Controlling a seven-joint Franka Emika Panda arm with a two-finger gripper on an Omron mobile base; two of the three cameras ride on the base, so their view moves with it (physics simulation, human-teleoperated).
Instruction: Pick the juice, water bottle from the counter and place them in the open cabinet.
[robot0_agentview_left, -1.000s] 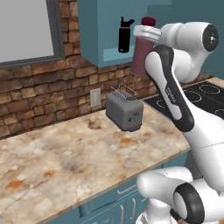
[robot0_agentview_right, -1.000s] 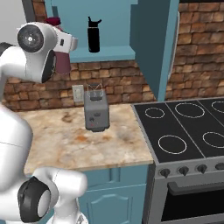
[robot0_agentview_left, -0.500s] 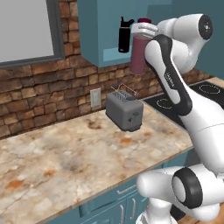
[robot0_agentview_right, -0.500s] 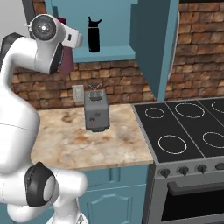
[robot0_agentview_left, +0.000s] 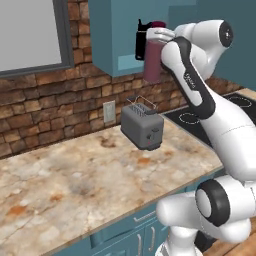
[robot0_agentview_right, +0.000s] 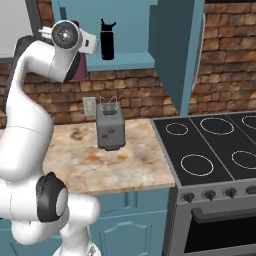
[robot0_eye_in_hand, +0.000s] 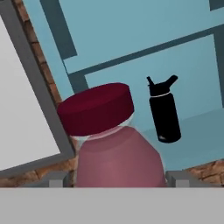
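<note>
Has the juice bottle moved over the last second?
Yes. The juice in the gripper has risen slightly against the open cabinet edge, nearer the water bottle on its shelf.

Maroon-purple juice (robot0_agentview_left: 152, 62), all-black water bottle (robot0_agentview_right: 107, 41), teal-blue open cabinet (robot0_agentview_right: 131, 61) — beige, rust-veined marbled counter (robot0_agentview_left: 75, 175).

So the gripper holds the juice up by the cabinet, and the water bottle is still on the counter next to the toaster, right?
Not quite. The gripper does hold the juice up by the cabinet, but the water bottle already stands inside the cabinet, as the right base view shows.
</note>
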